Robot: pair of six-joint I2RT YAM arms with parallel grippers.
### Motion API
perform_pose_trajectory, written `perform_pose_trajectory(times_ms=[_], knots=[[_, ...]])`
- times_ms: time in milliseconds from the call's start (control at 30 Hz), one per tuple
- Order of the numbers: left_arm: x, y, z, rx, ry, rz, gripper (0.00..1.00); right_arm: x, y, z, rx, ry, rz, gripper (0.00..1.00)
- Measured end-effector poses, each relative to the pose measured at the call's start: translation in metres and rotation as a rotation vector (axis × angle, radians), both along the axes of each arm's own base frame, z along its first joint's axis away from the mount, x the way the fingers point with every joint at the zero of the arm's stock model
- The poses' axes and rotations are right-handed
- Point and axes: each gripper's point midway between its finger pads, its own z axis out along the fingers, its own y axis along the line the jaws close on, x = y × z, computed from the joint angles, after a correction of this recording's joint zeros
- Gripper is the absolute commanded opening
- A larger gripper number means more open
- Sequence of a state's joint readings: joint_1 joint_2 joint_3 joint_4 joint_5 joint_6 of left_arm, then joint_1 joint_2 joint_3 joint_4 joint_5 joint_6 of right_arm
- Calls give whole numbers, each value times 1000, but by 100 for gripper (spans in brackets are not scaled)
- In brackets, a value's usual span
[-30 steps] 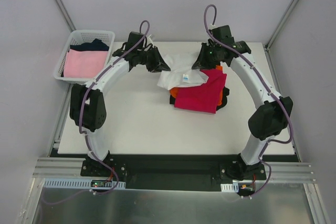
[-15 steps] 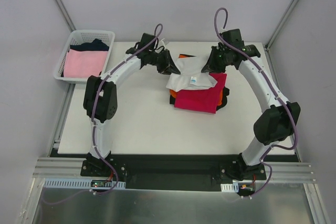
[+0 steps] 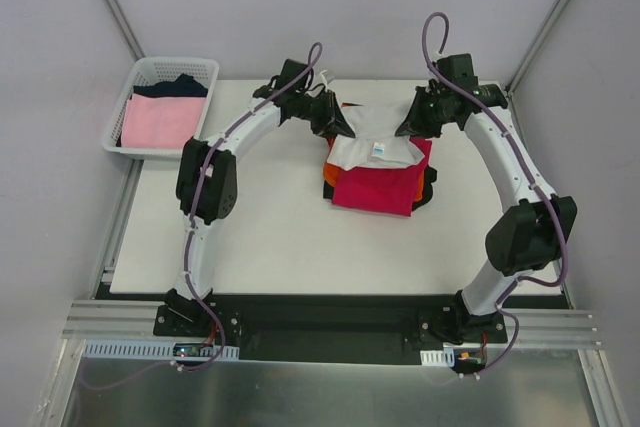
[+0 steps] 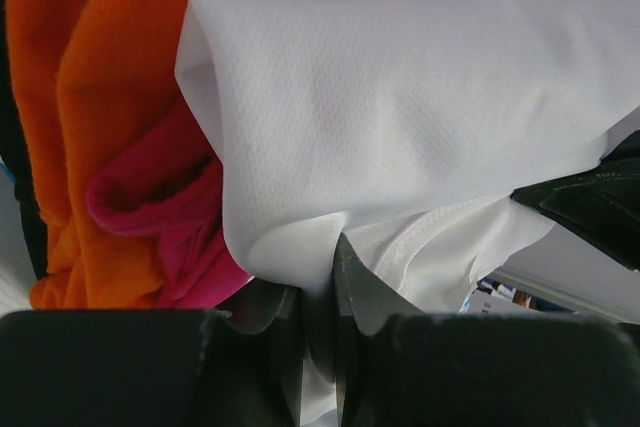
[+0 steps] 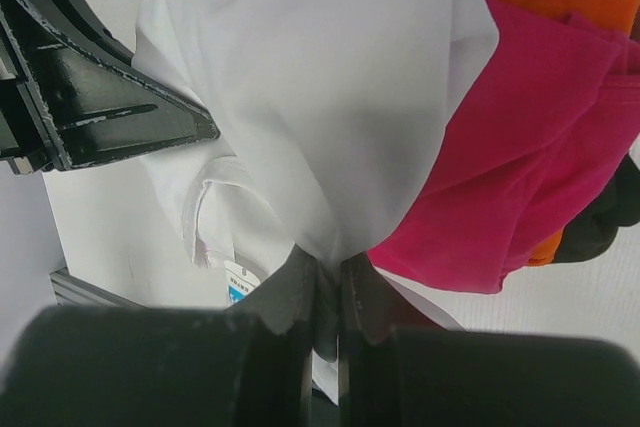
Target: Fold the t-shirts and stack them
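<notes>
Over the white tabletop point(image 3: 250, 237), the white t-shirt point(image 3: 372, 150) is stretched between 2 arms above a magenta-red t-shirt point(image 3: 375, 190) and an orange t-shirt point(image 3: 329, 176). The left tool point(image 3: 346, 128) pinches 1 edge of it and the right tool point(image 3: 404, 130) pinches the other.

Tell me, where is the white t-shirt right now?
Seen from above, the white t-shirt is at the far middle of the table, pinched between the left gripper and right gripper, draped over the magenta t-shirt.
</notes>
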State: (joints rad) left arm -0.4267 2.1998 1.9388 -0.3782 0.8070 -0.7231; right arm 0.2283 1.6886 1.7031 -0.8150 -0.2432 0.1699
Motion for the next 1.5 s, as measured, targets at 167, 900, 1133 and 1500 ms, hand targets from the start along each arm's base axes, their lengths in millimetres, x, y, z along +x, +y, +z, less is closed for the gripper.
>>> perform_pose_trajectory(times_ms=[167,900,1133,1500], knots=[[6,-5,-1,-14,10,-8,10,2,-7,-1,1,2,-10,1],[6,-10,-34,9,81,-12,15,13,-19,-45,-34,106,-35,29],[9,-4,-46,30,108,4,32,22,-45,-52,-81,106,-100,65],[12,-3,-40,36,79,10,99,26,-49,-57,-90,111,-111,61]])
